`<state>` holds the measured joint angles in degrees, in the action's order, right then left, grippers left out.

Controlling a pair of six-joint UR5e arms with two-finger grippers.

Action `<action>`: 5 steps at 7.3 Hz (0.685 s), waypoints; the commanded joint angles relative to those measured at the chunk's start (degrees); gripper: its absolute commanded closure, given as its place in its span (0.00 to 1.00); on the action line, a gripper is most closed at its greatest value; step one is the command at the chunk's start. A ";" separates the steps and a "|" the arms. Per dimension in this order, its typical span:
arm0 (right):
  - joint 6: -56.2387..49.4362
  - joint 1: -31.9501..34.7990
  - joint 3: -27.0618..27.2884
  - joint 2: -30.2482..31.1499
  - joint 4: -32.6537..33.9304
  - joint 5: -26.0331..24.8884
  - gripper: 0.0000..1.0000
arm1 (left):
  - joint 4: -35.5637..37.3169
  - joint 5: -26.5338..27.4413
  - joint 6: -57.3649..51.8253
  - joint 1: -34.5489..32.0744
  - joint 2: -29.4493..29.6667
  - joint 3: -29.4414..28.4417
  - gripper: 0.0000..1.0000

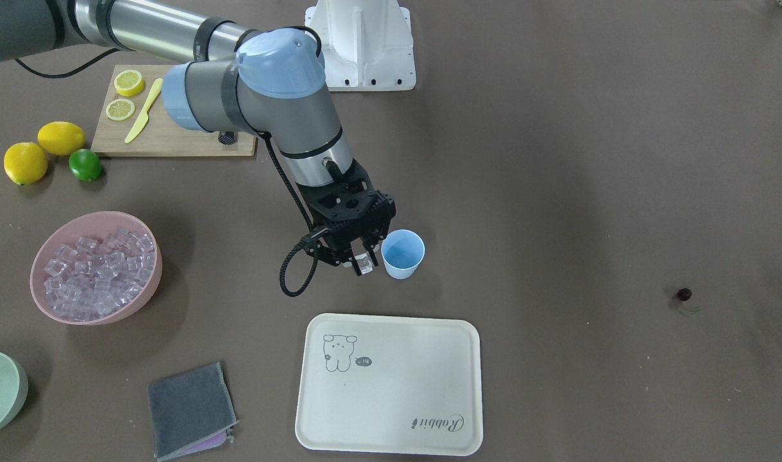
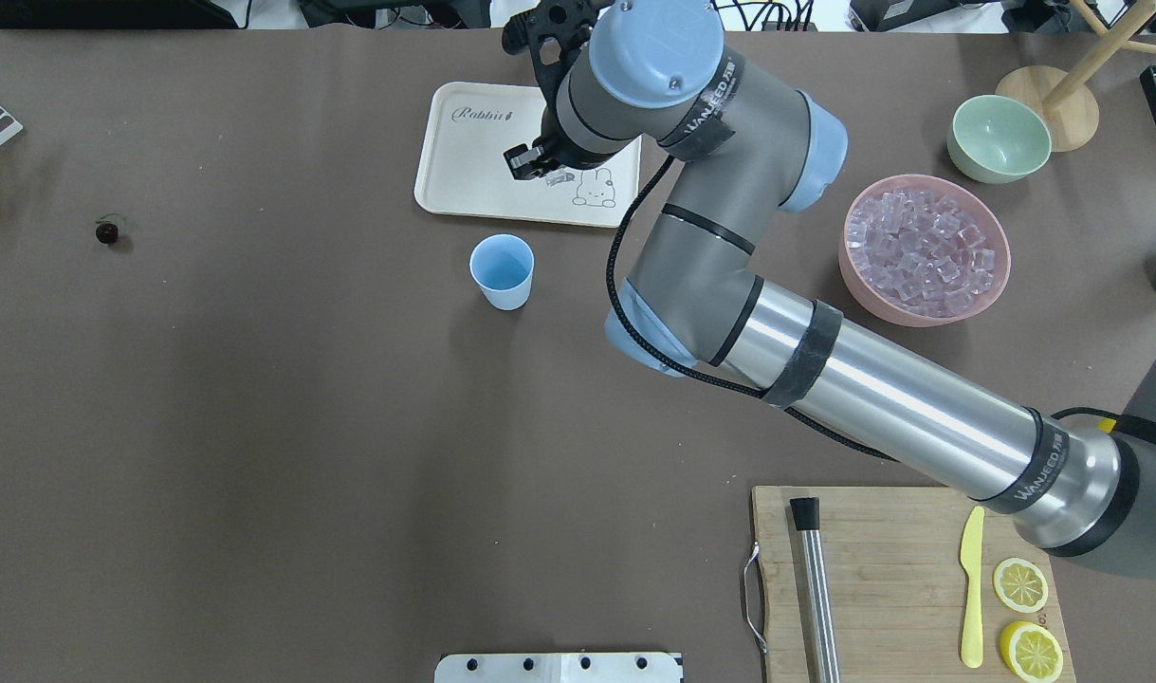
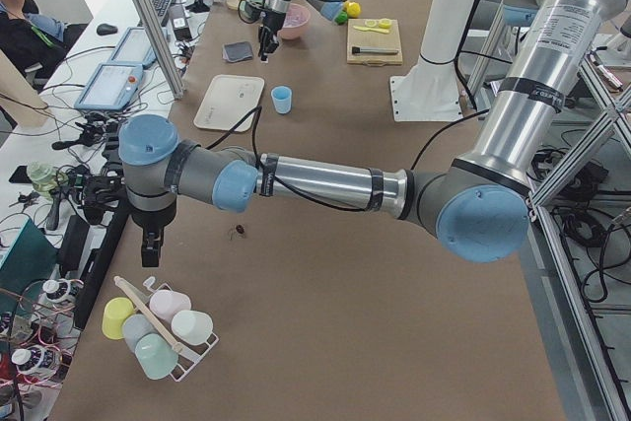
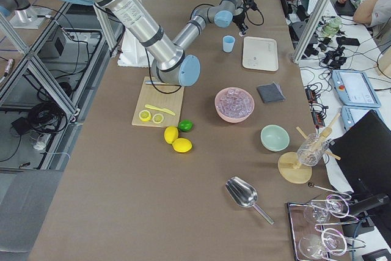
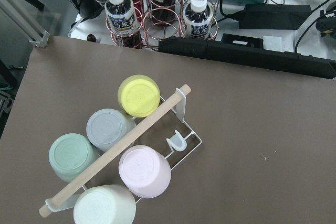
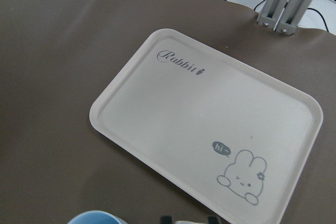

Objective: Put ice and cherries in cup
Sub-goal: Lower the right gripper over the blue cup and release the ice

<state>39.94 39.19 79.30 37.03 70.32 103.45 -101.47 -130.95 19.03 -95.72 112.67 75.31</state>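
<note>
Currently pinching one clear ice cube point(image 1: 364, 262) in the right gripper point(image 1: 358, 261), with jaws narrowed to the cube's width, hanging just beside the rim of the light blue cup point(image 1: 403, 254) rather than over its mouth. Judging the cube to be light, hard and slick, likely slipping under a skewed squeeze, so best taken across two flat opposite faces, near the middle. Treating the cup, upright and showing nothing inside, as thin, light plastic, easily tipped by a knock at the rim, hence dropping from above rather than pushing in. Noting the rest of the ice point(image 1: 99, 269) heaped in the pink bowl point(image 1: 39, 258), well apart. Expecting the dark cherry point(image 1: 684, 294), lying alone well apart from the cup, to be soft, prone to rolling and easily bruised, calling for a gentle pinch across the fruit or at its thin stem. Being unable to tell, from the side view alone, the opening of the left gripper point(image 3: 149, 246).
</note>
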 commanded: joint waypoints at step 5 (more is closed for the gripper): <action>-0.03 -6.05 -6.70 -2.13 -6.78 -2.20 1.00 | -0.04 0.00 -0.04 0.27 -0.08 0.54 0.02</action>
<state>39.91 34.32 73.59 35.20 64.42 102.00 -101.51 -130.96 18.99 -95.53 112.66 75.82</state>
